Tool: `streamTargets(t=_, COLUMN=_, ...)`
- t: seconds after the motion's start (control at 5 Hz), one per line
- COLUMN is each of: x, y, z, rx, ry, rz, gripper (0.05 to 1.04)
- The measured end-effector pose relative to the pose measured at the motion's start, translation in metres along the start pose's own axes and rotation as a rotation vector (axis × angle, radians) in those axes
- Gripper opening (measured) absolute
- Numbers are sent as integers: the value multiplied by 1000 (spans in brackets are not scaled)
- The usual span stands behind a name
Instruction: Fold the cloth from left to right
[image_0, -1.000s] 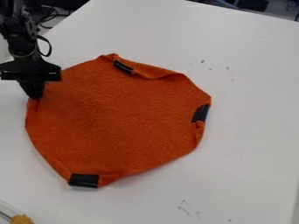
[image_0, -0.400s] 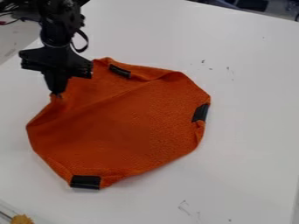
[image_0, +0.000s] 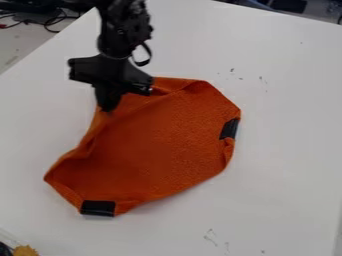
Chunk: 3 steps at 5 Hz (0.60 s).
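Showing rumpled orange, cloth (image_0: 160, 140) hangs pinched in hand (image_0: 107, 109), black patches along edge.

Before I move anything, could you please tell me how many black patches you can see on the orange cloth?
2: one black patch on the orange cloth's lower-left edge, and another black patch on its right edge. More may be hidden behind the end effector.

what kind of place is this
Probably a robotics lab or workshop: a robot arm hangs over a plain white table, and loose cables lie by the far left corner.
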<state>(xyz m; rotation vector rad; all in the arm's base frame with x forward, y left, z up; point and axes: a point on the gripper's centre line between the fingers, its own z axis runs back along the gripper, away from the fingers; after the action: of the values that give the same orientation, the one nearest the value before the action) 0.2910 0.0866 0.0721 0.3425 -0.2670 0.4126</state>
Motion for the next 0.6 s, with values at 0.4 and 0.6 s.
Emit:
streamTargets(t=0.4, x=4, y=-40, z=1, rx=-4, ry=13, rz=-92, gripper=72)
streamTargets(t=0.6, x=-1, y=-48, z=-6, rx=-31, ry=36, rz=-79, gripper=98)
